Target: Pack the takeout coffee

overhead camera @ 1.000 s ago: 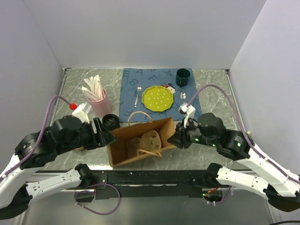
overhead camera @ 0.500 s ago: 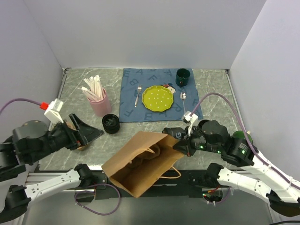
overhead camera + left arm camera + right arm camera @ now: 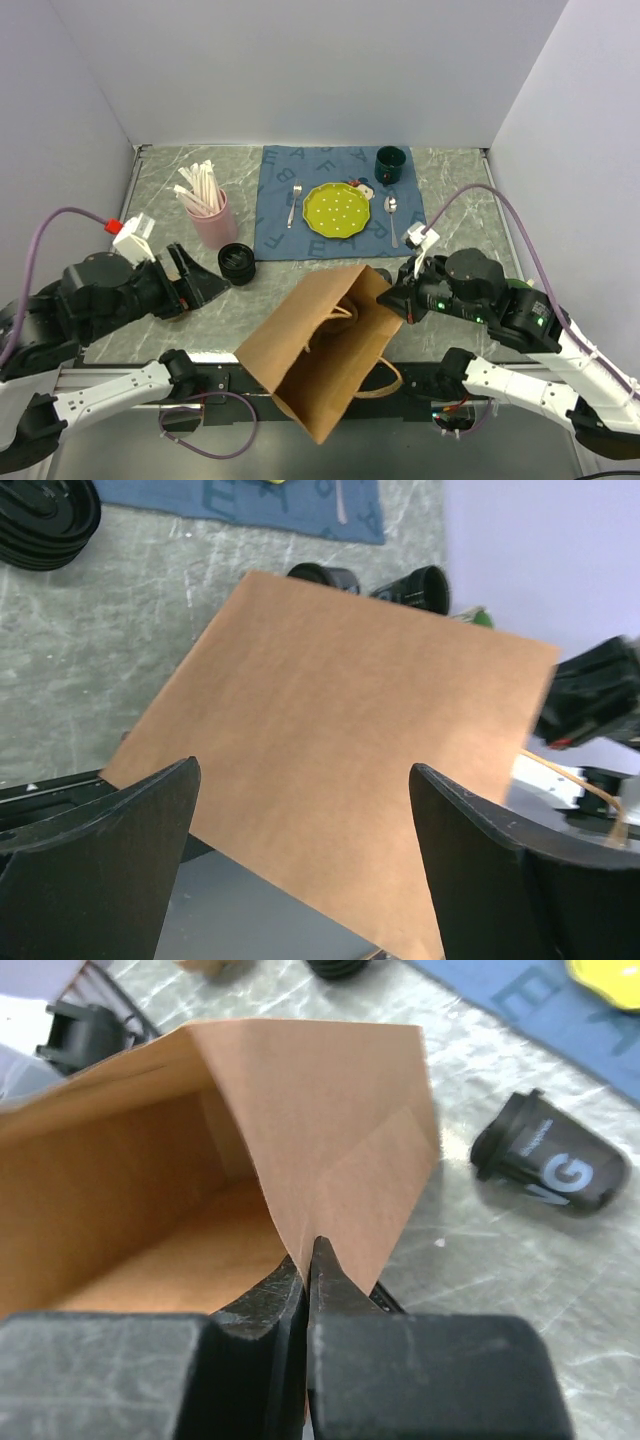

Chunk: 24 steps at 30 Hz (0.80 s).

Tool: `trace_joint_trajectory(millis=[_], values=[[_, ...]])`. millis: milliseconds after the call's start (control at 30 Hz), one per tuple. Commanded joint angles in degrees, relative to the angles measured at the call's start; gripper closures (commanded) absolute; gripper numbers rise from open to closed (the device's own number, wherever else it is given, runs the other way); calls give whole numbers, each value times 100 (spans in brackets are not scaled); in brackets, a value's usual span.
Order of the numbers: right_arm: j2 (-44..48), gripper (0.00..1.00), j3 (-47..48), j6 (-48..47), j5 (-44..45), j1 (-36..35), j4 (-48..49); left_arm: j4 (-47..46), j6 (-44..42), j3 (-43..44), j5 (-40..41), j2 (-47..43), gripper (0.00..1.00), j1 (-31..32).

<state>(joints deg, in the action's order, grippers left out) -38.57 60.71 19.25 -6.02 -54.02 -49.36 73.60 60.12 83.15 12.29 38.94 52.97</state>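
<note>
A stack of black lids stands on the table by the pink straw cup. It also shows at the top left of the left wrist view point(image 3: 45, 520) and at the top edge of the right wrist view point(image 3: 345, 968). My right gripper point(image 3: 392, 298) is shut on a rim corner of the brown paper bag point(image 3: 320, 350); the pinch shows in the right wrist view point(image 3: 310, 1245). The bag point(image 3: 330, 1100) hangs tilted over the table's near edge. My left gripper point(image 3: 205, 282) is open and empty left of the bag point(image 3: 340, 740), its fingers wide apart point(image 3: 302, 770).
A pink cup of white straws point(image 3: 212, 218) stands at the left. A blue mat point(image 3: 275, 200) holds a fork, a yellow plate point(image 3: 338, 210), a spoon and a dark green mug point(image 3: 389, 163). The takeout coffee, a black cup with white letters point(image 3: 552, 1165), lies on its side right of the bag.
The left gripper let go of the bag and drew back to the left. The right gripper lifted the bag by its rim and swung it toward the near edge, tilted.
</note>
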Motion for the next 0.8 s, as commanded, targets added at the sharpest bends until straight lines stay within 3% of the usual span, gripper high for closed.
trace_joint_trajectory(millis=[0,133,233,367,433,500,700,767], values=[[-509,100,1010,-386,820,-21,-292,-136,-228,-212,-16,272,9,20],[-651,100,855,-518,296,-47,-38,-250,-325,-300,-26,290,9,20],[-1345,100,2293,-738,889,-91,-634,-189,-281,-204,115,246,9,20],[-1882,100,2805,-659,410,-117,-1022,-171,-211,-378,212,9,9,20],[-2172,100,3429,-449,882,-144,-1558,-83,-132,-344,308,-53,9,20],[-2085,100,3134,-334,762,-153,-1445,-22,-79,-300,335,-114,10,12],[-2392,100,3919,-70,733,-302,-1786,180,-26,-115,370,-115,11,20],[-2323,100,3661,-87,884,-442,-1622,207,0,-54,396,-132,11,20]])
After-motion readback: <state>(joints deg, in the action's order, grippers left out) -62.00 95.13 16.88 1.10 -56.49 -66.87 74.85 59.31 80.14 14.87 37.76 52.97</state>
